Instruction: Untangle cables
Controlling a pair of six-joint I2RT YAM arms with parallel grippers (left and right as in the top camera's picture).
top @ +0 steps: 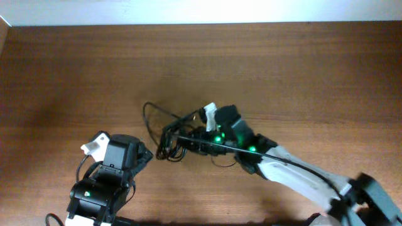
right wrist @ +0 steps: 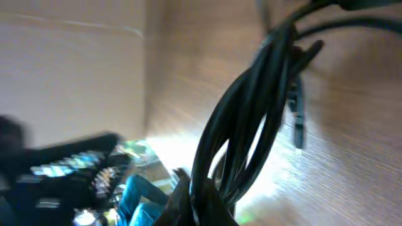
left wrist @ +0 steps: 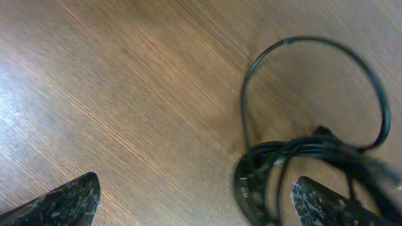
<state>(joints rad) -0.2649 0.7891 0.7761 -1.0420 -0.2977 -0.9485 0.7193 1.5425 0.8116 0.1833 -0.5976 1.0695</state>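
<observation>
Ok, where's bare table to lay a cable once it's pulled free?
Bare table: the far strip beyond the cables, and the left side past their loop. Crowded: the middle, where the right gripper grips the cables, open left gripper beside them.

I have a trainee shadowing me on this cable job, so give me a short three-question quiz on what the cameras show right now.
1. True or false: the left gripper is shut on the cables.
2. Which gripper grips the cables? A) left B) right C) neither
3. Fill in: the cables sit over a wooden ____.

Key
1. False: it is open and holds nothing.
2. B: the right gripper is shut on the cables.
3. table
</observation>
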